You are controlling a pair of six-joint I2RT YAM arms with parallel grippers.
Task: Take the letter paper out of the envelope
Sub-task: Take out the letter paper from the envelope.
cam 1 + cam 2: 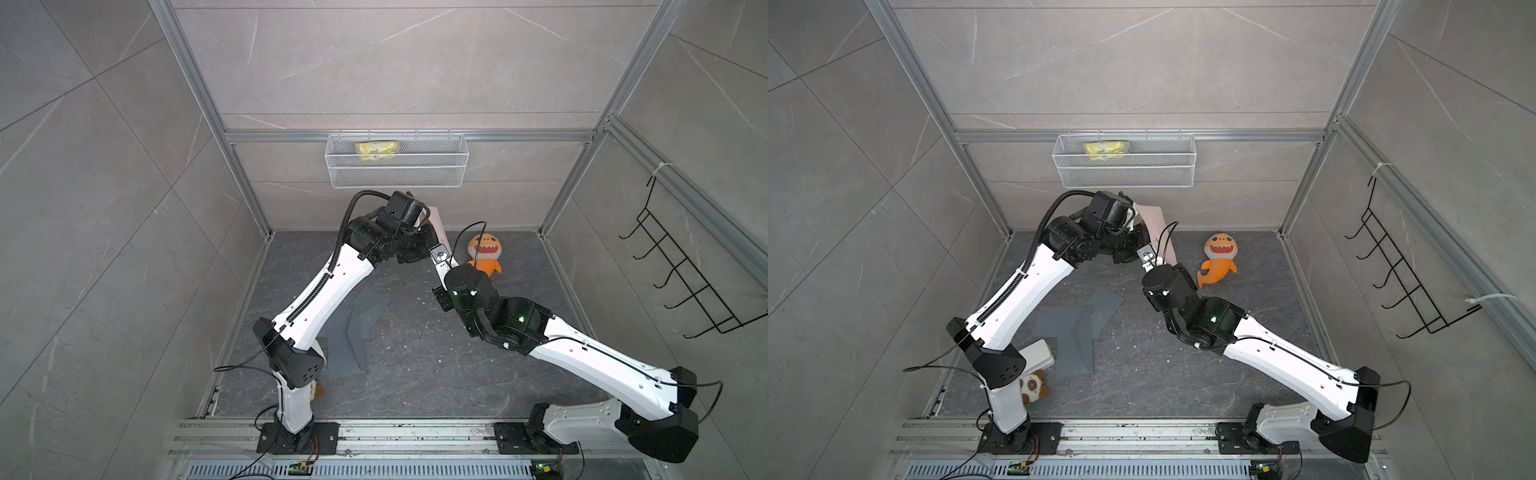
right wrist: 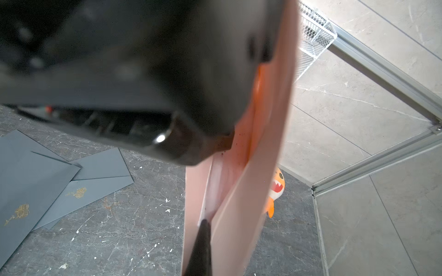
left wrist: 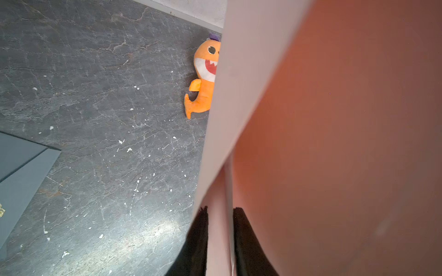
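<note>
A pink envelope (image 1: 436,224) (image 1: 1152,218) hangs in the air near the back wall, between both arms. My left gripper (image 3: 220,215) is closing on a pink fold of the envelope (image 3: 334,143); its black fingers (image 3: 199,239) stand either side of it. My right gripper (image 2: 202,222) (image 1: 438,251) is shut at the envelope's mouth, with one black finger (image 2: 203,243) showing between the two pink walls (image 2: 241,215). A paler sheet, the letter paper (image 2: 222,181), lies inside and runs down to that fingertip. Whether it is pinched too is hidden.
Several grey envelopes (image 1: 353,328) (image 1: 1075,328) lie on the dark floor under the left arm. An orange shark plush (image 1: 484,253) (image 1: 1219,259) sits at the back right. A wire basket (image 1: 397,168) holding a yellow packet hangs on the back wall. A black wire rack (image 1: 681,270) hangs on the right.
</note>
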